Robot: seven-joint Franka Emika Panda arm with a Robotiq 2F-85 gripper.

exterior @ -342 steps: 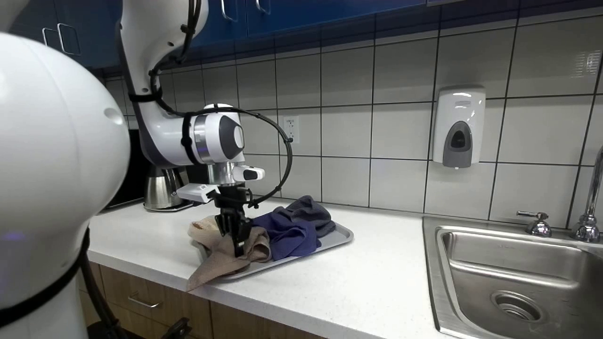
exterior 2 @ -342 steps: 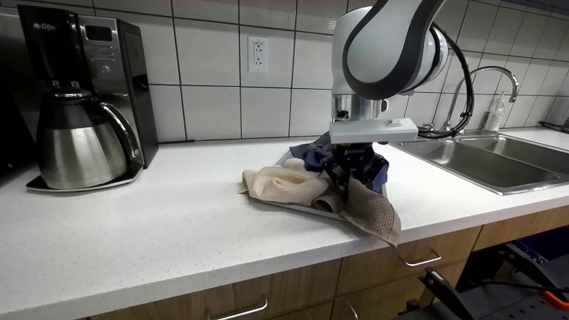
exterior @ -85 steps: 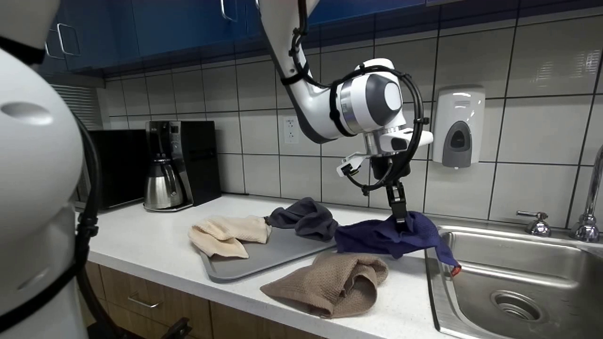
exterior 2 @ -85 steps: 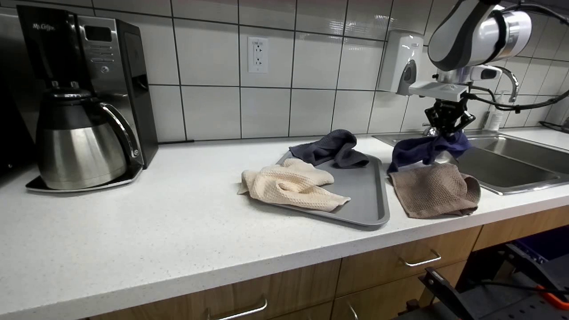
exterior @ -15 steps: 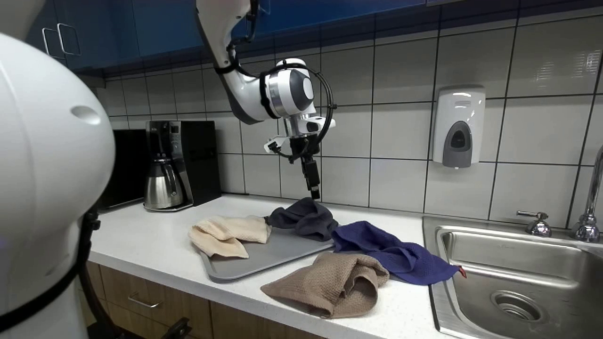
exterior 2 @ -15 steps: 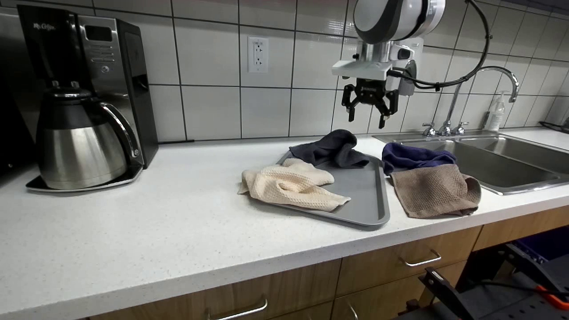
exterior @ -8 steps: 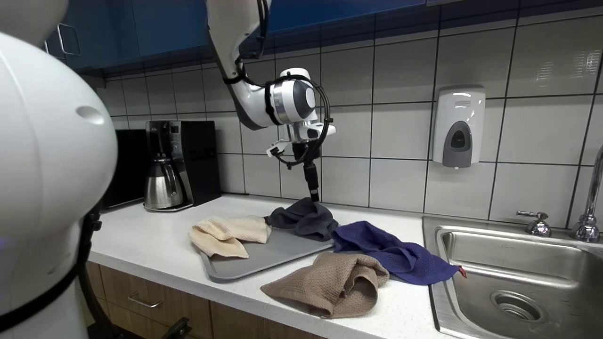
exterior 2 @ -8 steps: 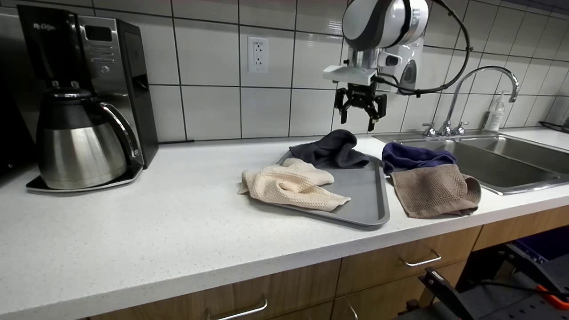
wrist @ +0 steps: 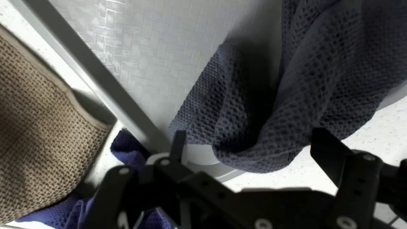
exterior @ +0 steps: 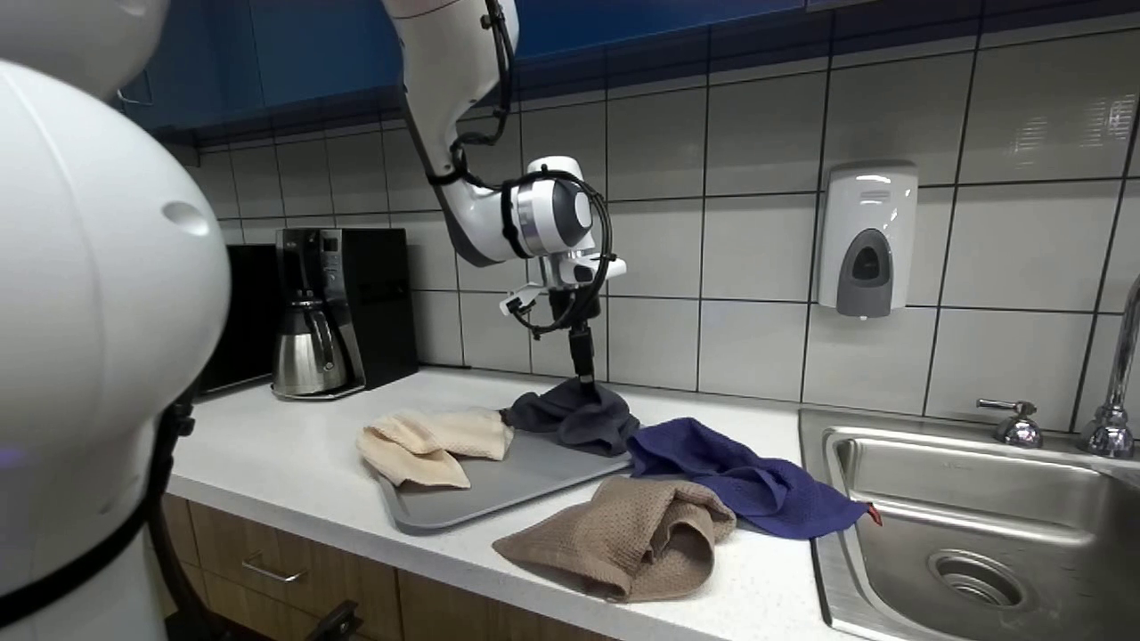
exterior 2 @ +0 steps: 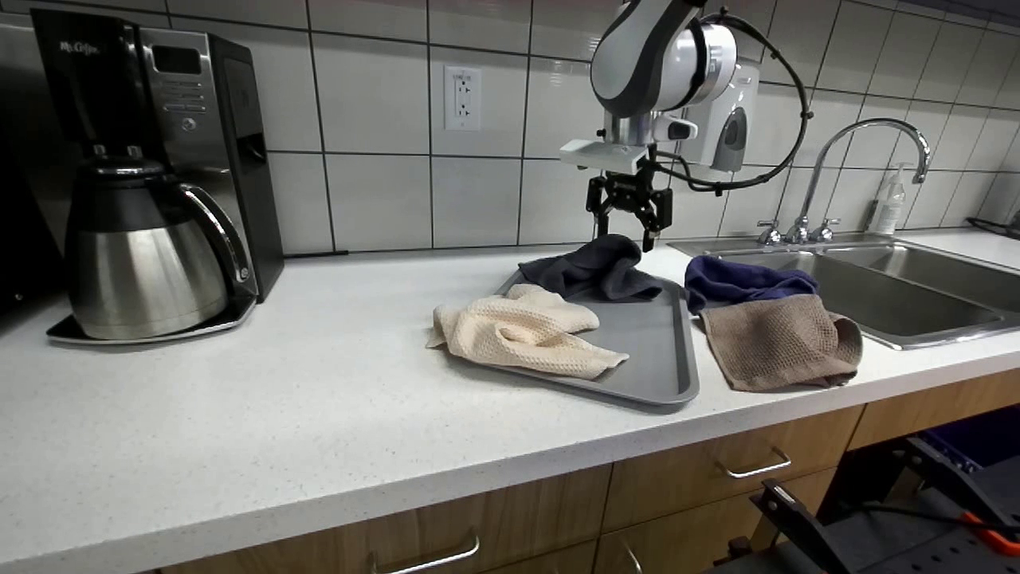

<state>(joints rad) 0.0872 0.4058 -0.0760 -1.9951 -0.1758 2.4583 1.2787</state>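
Note:
My gripper [exterior 2: 624, 239] hangs at the rear of the grey tray [exterior 2: 645, 351], pointing down with its fingers spread wide. Directly below is a crumpled dark grey cloth [exterior 2: 594, 267], lying over the tray's back corner. In the wrist view a fold of this cloth [wrist: 295, 111] lies between the two fingertips, not pinched; whether they touch it I cannot tell. A cream cloth [exterior: 427, 441] covers the tray's coffee-maker side. On the counter between tray and sink are a brown cloth [exterior: 632, 534] and a blue cloth [exterior: 748, 481], whose red-tipped corner reaches over the sink rim.
A steel sink [exterior: 962, 534] is set into the counter beside the cloths. The tiled wall [exterior: 655, 338] rises close behind my gripper, with a soap dispenser [exterior: 868, 240] on it. At the opposite end stands a coffee maker [exterior 2: 159, 175] with its steel carafe.
Within the last second my open gripper has come down to the dark grey cloth. Earlier it held the blue cloth, now released; the brown and blue cloths have moved from tray to counter.

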